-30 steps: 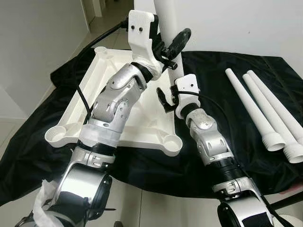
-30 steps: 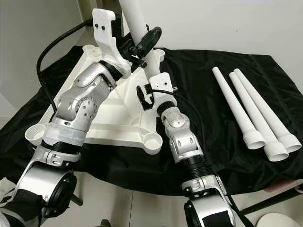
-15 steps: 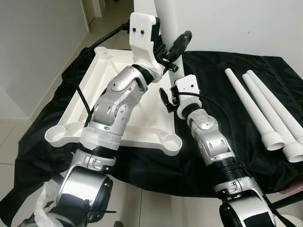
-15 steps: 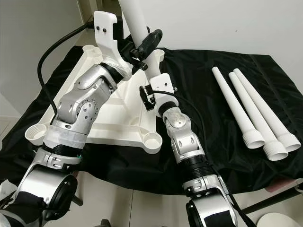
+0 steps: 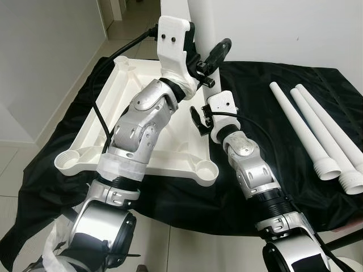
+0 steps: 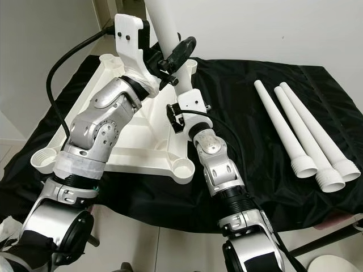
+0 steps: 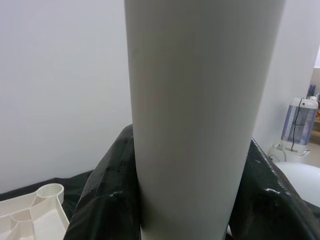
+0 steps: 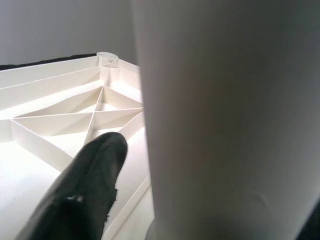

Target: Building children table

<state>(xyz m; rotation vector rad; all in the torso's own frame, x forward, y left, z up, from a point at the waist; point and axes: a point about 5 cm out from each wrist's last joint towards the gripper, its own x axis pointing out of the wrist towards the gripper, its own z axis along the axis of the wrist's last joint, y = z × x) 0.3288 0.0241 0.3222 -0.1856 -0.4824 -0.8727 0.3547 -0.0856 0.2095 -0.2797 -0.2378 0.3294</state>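
No text, label, brand, number or sign can be read on anything here.

Even, soft daylight is seen in both eye views; little glare, faint shadows. The black cloth [image 5: 272, 170] is rendered sharply. In the wrist views the white table leg [image 7: 200, 120] is blurred, shaded along one side.

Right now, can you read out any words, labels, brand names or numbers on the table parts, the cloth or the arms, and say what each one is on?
No readable text in these pictures.
Table top: plain white, no lettering.
Upright leg, held by the left claw and right claw: blank.
Three loose legs: blank.
Black cloth: no print.
Appliance by the wall: too small and blurred to read.
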